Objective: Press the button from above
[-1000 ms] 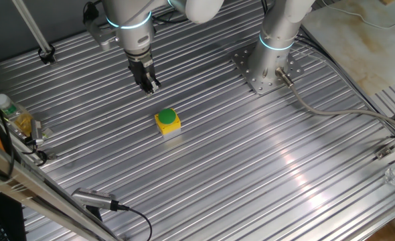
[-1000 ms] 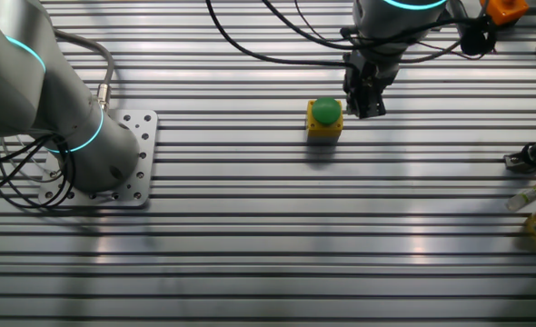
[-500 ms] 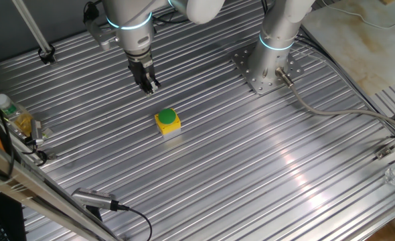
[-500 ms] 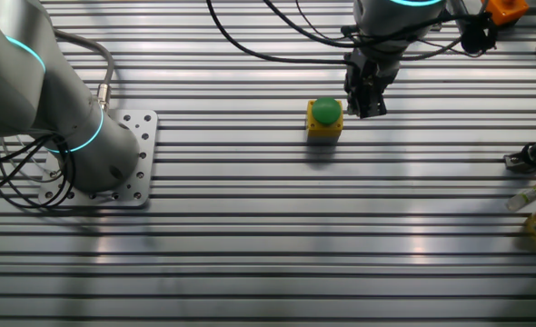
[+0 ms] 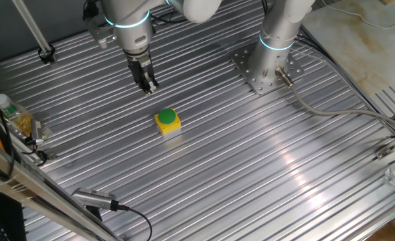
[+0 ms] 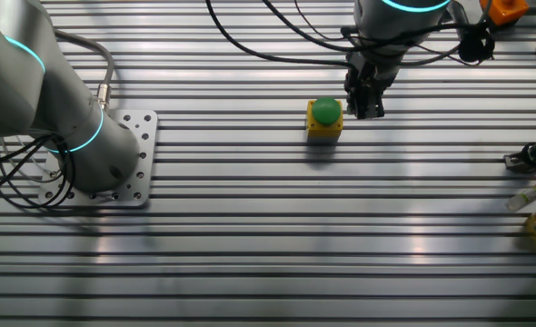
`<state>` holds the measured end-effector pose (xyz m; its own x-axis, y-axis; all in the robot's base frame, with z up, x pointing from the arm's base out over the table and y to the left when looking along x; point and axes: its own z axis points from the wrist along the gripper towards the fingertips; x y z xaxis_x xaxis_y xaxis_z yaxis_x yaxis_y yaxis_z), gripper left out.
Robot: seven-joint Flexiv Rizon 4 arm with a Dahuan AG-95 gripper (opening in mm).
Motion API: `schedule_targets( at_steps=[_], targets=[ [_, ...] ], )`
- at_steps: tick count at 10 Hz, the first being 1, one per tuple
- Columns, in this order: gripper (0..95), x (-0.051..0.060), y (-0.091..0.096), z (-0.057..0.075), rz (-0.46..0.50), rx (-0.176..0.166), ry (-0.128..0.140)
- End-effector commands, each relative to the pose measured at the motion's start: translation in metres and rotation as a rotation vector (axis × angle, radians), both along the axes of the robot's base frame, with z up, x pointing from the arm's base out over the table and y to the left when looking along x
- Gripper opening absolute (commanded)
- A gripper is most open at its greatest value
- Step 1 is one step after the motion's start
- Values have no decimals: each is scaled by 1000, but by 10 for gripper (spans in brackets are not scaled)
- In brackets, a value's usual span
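The button is a round green cap on a yellow cube with a pale grey base, standing on the ribbed metal table. It also shows in the other fixed view. My gripper points down and hangs behind and to the left of the button, off to its side and not over the cap. In the other fixed view the gripper is just right of the box. The dark fingers taper together to one tip with no gap showing. It holds nothing.
The arm's base plate stands at the back right, with a cable running from it. Bottles and clutter sit at the left edge. A metal tool with a cord lies at the front left. A second arm's base shows in the other fixed view.
The arm's wrist has hardly shifted. The fingertips stay at nearly the same spot beside the button. The button has not moved.
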<state>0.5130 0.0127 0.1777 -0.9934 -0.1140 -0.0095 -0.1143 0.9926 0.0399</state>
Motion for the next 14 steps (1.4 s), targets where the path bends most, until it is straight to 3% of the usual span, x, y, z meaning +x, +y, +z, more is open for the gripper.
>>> schedule_targets(
  at_steps=[1, 3, 6, 14],
  targets=[
    [0, -4, -12, 6, 41, 20, 5],
    [0, -6, -19, 5, 41, 24, 8],
    [0, 4, 11, 1, -9, 12, 12],
    [0, 8, 11, 5, 14, -4, 12]
  ],
)
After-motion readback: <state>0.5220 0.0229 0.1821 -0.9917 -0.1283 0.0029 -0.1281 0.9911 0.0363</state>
